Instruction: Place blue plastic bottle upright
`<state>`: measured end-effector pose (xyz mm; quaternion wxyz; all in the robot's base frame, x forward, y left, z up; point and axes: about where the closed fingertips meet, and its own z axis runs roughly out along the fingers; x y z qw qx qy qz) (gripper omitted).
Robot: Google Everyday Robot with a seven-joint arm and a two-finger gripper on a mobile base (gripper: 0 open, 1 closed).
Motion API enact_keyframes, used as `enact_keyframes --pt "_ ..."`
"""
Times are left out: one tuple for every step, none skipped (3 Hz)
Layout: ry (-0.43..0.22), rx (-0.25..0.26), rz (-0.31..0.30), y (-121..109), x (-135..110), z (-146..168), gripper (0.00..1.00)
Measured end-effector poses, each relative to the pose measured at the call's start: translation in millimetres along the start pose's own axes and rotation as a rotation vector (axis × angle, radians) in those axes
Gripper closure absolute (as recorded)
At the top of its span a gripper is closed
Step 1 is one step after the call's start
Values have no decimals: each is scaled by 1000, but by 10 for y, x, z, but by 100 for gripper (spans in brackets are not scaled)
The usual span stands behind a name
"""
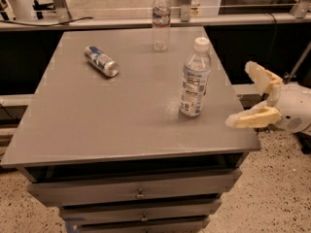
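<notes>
The blue plastic bottle [195, 78] stands upright on the grey table [97, 125], right of centre. It is clear, with a white cap and a white label with a dark-blue panel. My gripper [245, 95] is open and empty at the table's right edge, to the right of the bottle and apart from it. Its two cream fingers [252, 117] are spread wide.
A slimmer clear bottle [161, 19] stands upright at the table's back edge. A small silver-and-blue can [101, 60] lies on its side at the back left. The table has drawers below its front edge [140, 194]. A rail runs behind the table.
</notes>
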<state>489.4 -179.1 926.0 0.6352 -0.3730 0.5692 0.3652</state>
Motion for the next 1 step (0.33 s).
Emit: enact_keyframes --pt "8 1 -2 4 -11 -39 0"
